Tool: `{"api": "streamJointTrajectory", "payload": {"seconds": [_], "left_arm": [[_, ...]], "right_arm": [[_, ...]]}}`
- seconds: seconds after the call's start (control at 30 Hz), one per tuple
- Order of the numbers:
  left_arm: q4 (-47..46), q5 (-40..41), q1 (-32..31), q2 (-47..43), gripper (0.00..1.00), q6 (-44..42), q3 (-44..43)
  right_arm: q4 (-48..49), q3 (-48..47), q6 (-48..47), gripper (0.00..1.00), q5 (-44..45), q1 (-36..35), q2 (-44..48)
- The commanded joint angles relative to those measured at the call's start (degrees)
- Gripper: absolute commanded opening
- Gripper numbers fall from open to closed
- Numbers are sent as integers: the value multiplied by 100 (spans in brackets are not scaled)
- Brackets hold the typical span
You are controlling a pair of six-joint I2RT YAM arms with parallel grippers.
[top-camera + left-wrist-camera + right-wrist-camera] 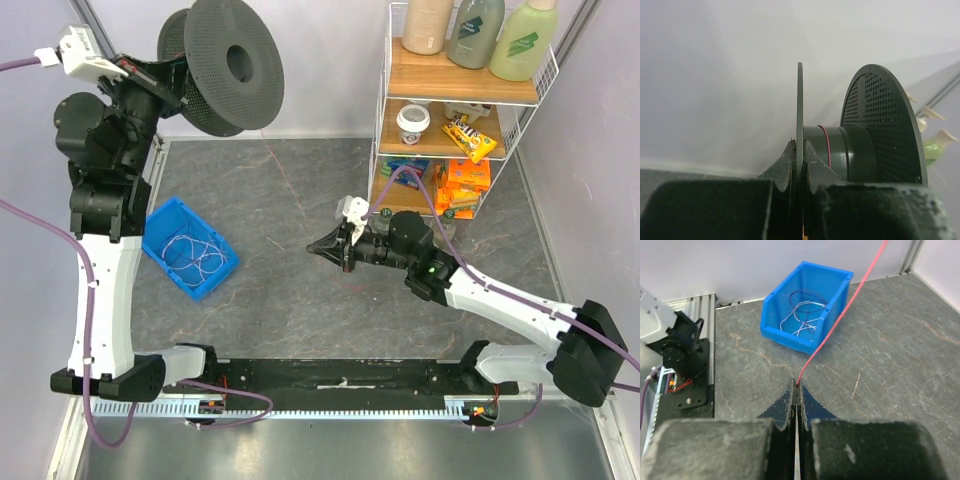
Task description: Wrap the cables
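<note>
My left gripper (176,80) is raised at the back left, shut on one flange (800,100) of the dark grey perforated spool (228,62). One turn of thin pink-red cable (826,145) lies around the spool's hub. My right gripper (316,247) hovers over the middle of the table, shut on that cable (840,320). The cable runs taut from the fingertips up towards the spool (284,176). Several more pale cables (193,255) lie looped in a blue bin (160,225) at the left, also in the right wrist view (771,325).
A white wire rack (385,110) with bottles, a cup and snack packs stands at the back right, close behind the right arm. A metal rail with a black mount (682,365) runs along the table's near edge. Walls close in the left and back sides.
</note>
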State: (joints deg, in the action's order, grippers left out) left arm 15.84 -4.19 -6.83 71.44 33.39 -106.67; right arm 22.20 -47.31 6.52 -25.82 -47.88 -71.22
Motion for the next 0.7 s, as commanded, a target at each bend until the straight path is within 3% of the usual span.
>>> {"api": "streamJointTrajectory", "payload": {"seconds": [0.0,0.17,0.47,0.57,0.67], "left_arm": [[-528,568,24,-148,2,-235,278],[-328,734,-309,-227,2,-815,717],[-186,2299,-1504,-174,2,-1747,1956],[-239,2124,-1707,-235,2,-1774,2351],[-309,1370,-1804,-419,2,-1888,2861]], "right_arm": [[-794,3,-520,0,-326,-81,363],[-1726,-611,-1222,0,-564,-283,434],[-3572,-2377,-2085,0,-696,-1083,-14],[-3845,-2931,-2208,0,-591,-1145,-207],[-4213,-3467,-2506,0,-301,-1136,-383]]}}
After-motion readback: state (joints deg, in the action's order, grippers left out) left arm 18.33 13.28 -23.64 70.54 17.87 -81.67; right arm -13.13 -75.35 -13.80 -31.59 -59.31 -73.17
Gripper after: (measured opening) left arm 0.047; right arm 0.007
